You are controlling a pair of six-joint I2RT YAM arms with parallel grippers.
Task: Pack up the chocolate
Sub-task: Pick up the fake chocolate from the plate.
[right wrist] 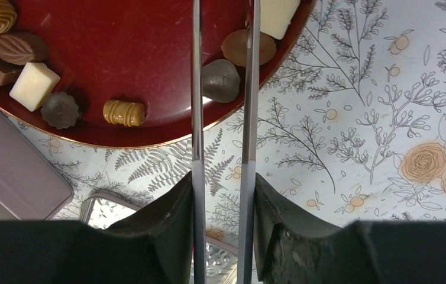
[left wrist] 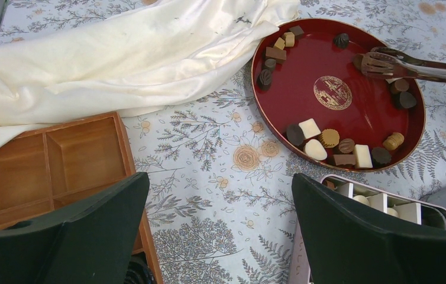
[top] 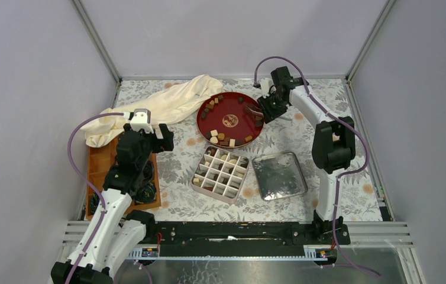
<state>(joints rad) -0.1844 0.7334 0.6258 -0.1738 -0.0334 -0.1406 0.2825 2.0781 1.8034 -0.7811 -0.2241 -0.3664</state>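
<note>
The red tray [top: 230,120] stands in the far middle of the desk [top: 179,171], and most of the chocolate [left wrist: 310,128] lies on it. There is a row of dark, tan and cream pieces along its near rim, a small group at its far-left rim, and a few dark pieces on its right side. More pieces already sit in some cells of the divided box [top: 220,173], which stands just on the near side of the red tray. A silver lid [top: 278,175] lies beside this box, to the near right of the tray.

The right jaws are partly closed on a pair of metal tongs [left wrist: 416,68], one finger pressing on each blade. The tongs reach in over the right side of the red tray, and their tips are above the tray floor, close to the dark pieces there. I cannot tell if the tips hold a piece.

The left jaws are wide open and hold nothing. They hang above the desk to the near left of the red tray.

A cream cloth [top: 161,106] touches the tray's far-left rim. A wooden tray [top: 99,171] lies well to the left of the red tray, with one corner under the cloth.
</note>
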